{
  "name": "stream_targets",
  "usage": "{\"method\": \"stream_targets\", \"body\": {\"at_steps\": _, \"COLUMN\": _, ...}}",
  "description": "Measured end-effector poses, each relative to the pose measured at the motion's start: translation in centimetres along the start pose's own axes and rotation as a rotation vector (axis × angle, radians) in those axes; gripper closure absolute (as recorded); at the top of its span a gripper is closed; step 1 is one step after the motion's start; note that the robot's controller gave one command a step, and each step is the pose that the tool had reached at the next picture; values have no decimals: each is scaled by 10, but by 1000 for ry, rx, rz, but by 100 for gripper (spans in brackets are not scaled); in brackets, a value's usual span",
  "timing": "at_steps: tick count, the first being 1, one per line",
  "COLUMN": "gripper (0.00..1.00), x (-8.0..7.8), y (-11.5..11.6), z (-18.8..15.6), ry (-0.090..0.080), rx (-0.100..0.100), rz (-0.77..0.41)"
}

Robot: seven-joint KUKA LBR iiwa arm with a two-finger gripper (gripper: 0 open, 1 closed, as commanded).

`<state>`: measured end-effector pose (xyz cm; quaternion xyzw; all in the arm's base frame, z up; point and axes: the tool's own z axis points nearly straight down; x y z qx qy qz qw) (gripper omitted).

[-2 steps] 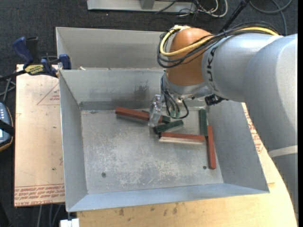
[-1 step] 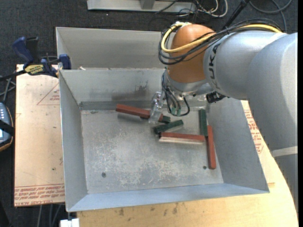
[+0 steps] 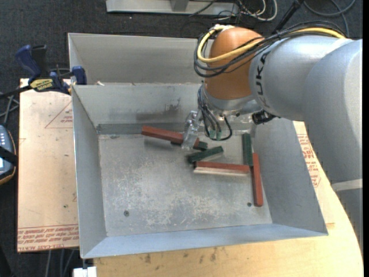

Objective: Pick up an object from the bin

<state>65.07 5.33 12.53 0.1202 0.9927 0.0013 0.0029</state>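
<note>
My gripper [image 3: 192, 133] hangs low at the back middle of the bin, just over the right end of a red-brown bar [image 3: 161, 134] that lies along the back wall. Directly below it in the view lies a short dark green piece [image 3: 206, 153], slightly tilted. Below that rests a flat red bar with a pale edge [image 3: 222, 168]. The red-brown bar shows between the gripper's tips.
To the right, a dark green stick [image 3: 247, 148] and a long red stick [image 3: 256, 182] lie side by side, running front to back near the right wall. The arm, with its orange cover and cables, reaches in over the bin's back right corner.
</note>
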Motion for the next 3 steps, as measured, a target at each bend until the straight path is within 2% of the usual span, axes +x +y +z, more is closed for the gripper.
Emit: {"method": "stream_targets", "body": {"at_steps": 3, "gripper": 100, "x": 0, "y": 0, "z": -23, "ry": 4, "rx": 2, "rz": 0}}
